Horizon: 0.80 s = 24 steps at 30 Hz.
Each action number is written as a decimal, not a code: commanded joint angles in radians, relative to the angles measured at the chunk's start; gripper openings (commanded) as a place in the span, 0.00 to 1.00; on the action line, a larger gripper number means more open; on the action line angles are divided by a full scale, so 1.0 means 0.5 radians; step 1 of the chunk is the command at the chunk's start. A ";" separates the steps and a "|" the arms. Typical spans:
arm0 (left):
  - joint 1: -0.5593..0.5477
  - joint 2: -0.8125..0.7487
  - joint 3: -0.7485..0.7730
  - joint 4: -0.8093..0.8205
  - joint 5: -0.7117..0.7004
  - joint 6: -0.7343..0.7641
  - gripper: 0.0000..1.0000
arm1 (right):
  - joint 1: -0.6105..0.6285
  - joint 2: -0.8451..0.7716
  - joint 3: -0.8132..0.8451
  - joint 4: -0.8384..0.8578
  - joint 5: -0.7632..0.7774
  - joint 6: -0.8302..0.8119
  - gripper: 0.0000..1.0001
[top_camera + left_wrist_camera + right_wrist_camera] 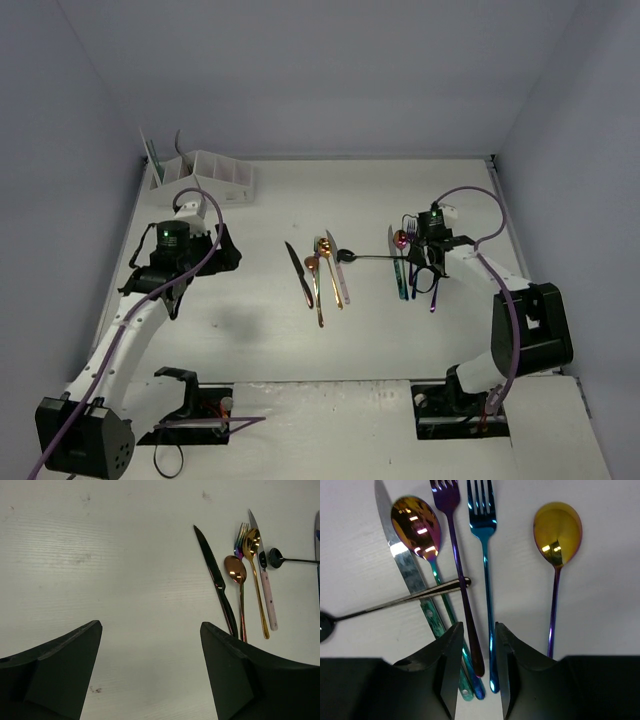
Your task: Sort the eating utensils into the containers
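Pale blue-grey walls close in a white worktop (pixel 250 340). The white rack (pixel 215 172) stands at the upper left of the overhead view, just behind the left arm's wrist.

The left fingers (pixel 55 675) are spread wide over bare worktop with nothing between them. To the right in the left wrist view lies a row of utensils. It holds a black knife (pixel 215 575), a copper spoon (pixel 235 569), an iridescent fork (pixel 241 539), a gold spoon (pixel 252 539), a pink-handled knife (pixel 269 600) and a black spoon (pixel 275 557). The black knife's handle end disappears behind the right-hand finger.

The right fingers (pixel 447 670) stand narrow at the bottom of the right wrist view. In the slim gap between them lie the handle ends of a purple fork (pixel 452 545), a blue fork (pixel 482 530), a pink-gold spoon (pixel 415 525) and a teal-handled knife (pixel 402 562). The blue fork's handle runs just beside the right-hand finger. Whether the fingers actually pinch any handle cannot be told. The black spoon's handle crosses over this bunch above the fingertips. A gold-bowled spoon with a purple handle (pixel 557 530) lies outside the gap, further right.
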 commanded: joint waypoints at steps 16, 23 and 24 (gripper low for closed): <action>-0.010 -0.047 0.043 0.071 0.001 0.036 0.77 | -0.078 0.672 0.565 0.083 -0.050 -0.099 0.21; -0.010 -0.051 0.044 0.072 0.013 0.033 0.77 | -0.085 0.739 0.587 0.095 -0.015 -0.128 0.04; -0.008 -0.052 0.044 0.075 0.019 0.033 0.77 | -0.086 0.720 0.589 0.093 -0.003 -0.140 0.02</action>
